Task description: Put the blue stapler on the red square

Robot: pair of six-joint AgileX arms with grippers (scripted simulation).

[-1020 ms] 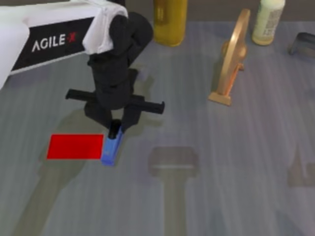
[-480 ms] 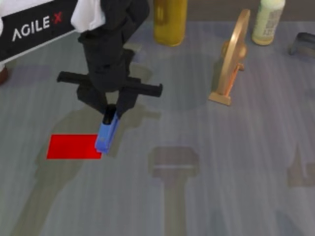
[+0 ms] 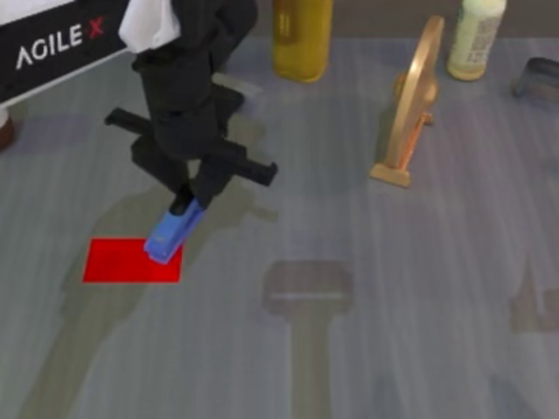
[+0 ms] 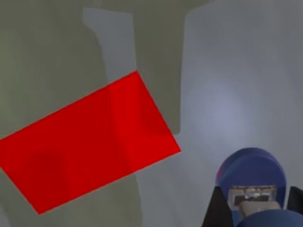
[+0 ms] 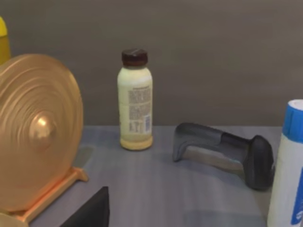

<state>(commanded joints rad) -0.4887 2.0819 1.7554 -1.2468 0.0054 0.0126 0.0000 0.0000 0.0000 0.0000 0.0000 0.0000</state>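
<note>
One blue stapler (image 3: pixel 169 233) has shifted left, now overlapping red square (image 3: pixel 122 261).

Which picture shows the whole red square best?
The top view: the red square lies in full there, with the blue stapler held by the left gripper over its right end. The left wrist view cuts one corner off. The right wrist view shows none of it.

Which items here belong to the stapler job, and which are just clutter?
Job:
stapler, held in the left gripper
red square

Clutter:
yellow bottle
gold disc on a stand
cream bottle
dark handheld scanner
white bottle with blue cap
</note>
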